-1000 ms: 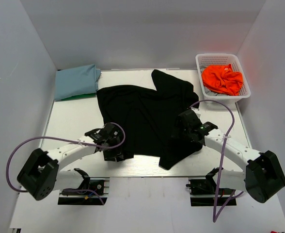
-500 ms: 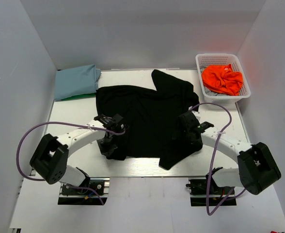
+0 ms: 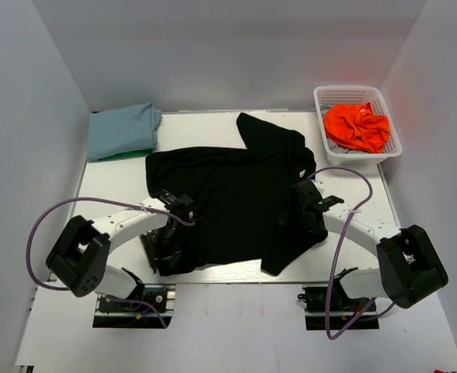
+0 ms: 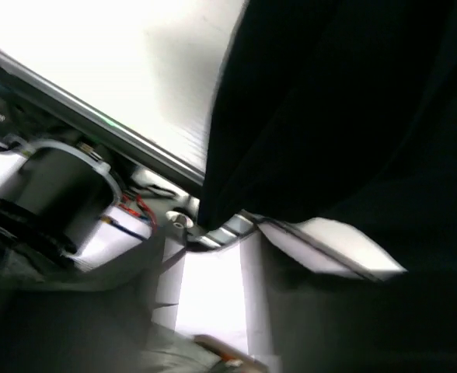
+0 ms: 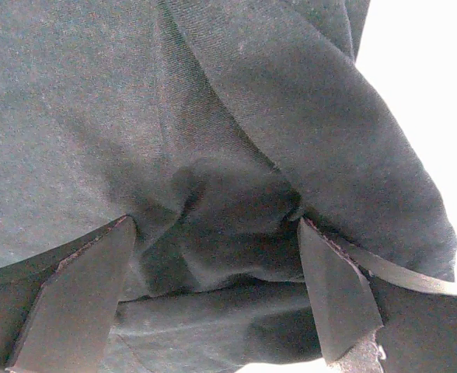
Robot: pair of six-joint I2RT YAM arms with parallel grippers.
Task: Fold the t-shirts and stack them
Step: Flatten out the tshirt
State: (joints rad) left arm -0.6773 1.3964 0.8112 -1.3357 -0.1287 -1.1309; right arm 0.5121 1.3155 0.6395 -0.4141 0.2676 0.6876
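The large black t-shirt (image 3: 228,194) lies spread across the middle of the table (image 3: 112,194). My left gripper (image 3: 165,255) is at its near-left hem by the table's front edge and has just let go of that corner. The left wrist view is blurred, with black cloth (image 4: 345,116) hanging close to the camera. My right gripper (image 3: 301,217) rests on the shirt's right side. Its fingers (image 5: 81,303) stand wide apart with bunched black cloth (image 5: 221,225) between them. A folded light blue tee (image 3: 123,128) lies at the back left on a green one (image 3: 123,155). An orange tee (image 3: 357,127) is in the basket.
The white mesh basket (image 3: 351,91) stands at the back right corner. White walls close in the table on three sides. The table's front edge (image 4: 96,124) and my left arm's base (image 4: 57,194) show in the left wrist view.
My left gripper has moved toward the near edge, dragging the black shirt's near-left corner with it. The shirt's left side has shifted left and nearer. The right gripper has barely moved.
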